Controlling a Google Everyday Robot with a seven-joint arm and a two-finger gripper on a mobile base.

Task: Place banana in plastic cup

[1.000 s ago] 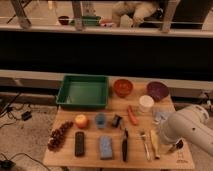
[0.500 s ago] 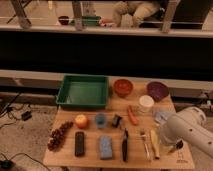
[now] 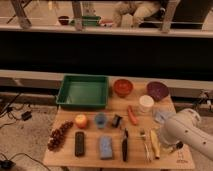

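The banana [image 3: 155, 144] is pale yellow and lies near the table's front right, just right of the fork [image 3: 145, 142]. The plastic cup [image 3: 101, 120] is small and blue-grey. It stands upright mid-table between an orange fruit [image 3: 81, 121] and a dark can [image 3: 116, 120]. My white arm [image 3: 189, 133] comes in from the right. My gripper [image 3: 175, 146] hangs low at the table's right front, just right of the banana and far from the cup. It holds nothing that I can see.
On the wooden table [image 3: 65, 116] are a green tray [image 3: 82, 92], an orange bowl [image 3: 122, 87], a purple bowl [image 3: 157, 90], a white container [image 3: 146, 103], a carrot piece [image 3: 132, 116], grapes [image 3: 59, 135], a black bar [image 3: 79, 143], a blue sponge [image 3: 105, 147] and a knife [image 3: 124, 145].
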